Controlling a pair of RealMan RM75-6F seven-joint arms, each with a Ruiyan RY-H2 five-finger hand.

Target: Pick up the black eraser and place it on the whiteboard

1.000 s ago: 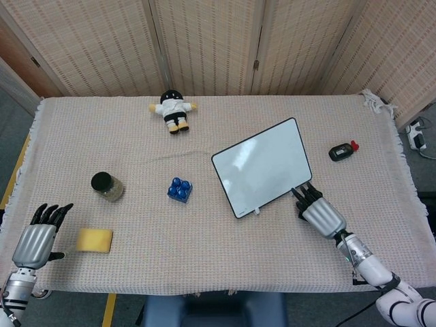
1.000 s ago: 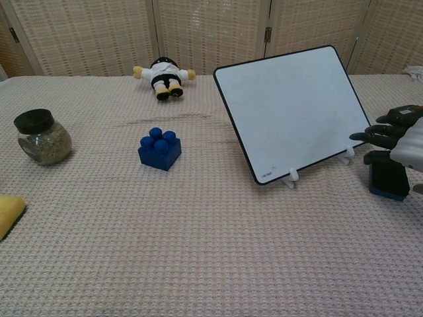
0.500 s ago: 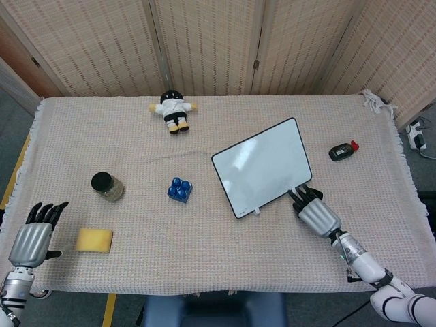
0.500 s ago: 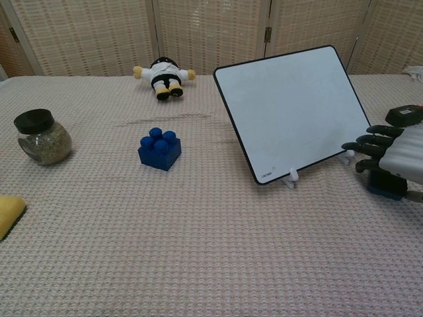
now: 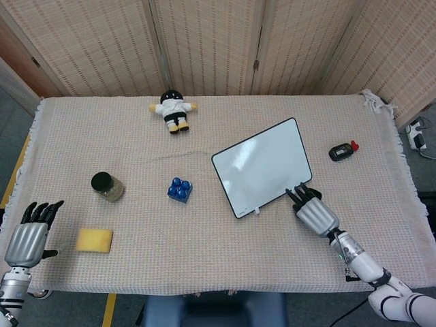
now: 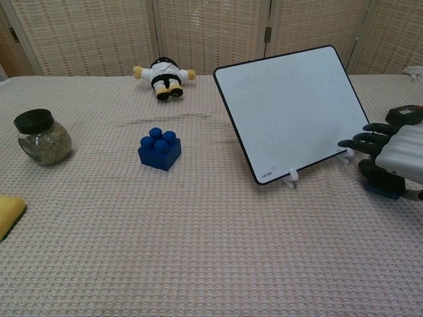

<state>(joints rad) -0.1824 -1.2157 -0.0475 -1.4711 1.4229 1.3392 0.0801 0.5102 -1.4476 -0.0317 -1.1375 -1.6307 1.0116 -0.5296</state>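
Since a second ago our right hand [image 6: 394, 157] has drawn nearer and settled over the blue-and-black eraser [image 6: 382, 190], right of the whiteboard [image 6: 291, 109]; we cannot tell whether it grips. Our left hand [image 5: 27, 240] rests open. Lifting carelessly, our fingers could knock the propped board over.

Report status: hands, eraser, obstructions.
Right hand over blue-and-black eraser, grip unclear. Left hand open, idle near yellow sponge. Eraser on table beside whiteboard. Nothing between them.
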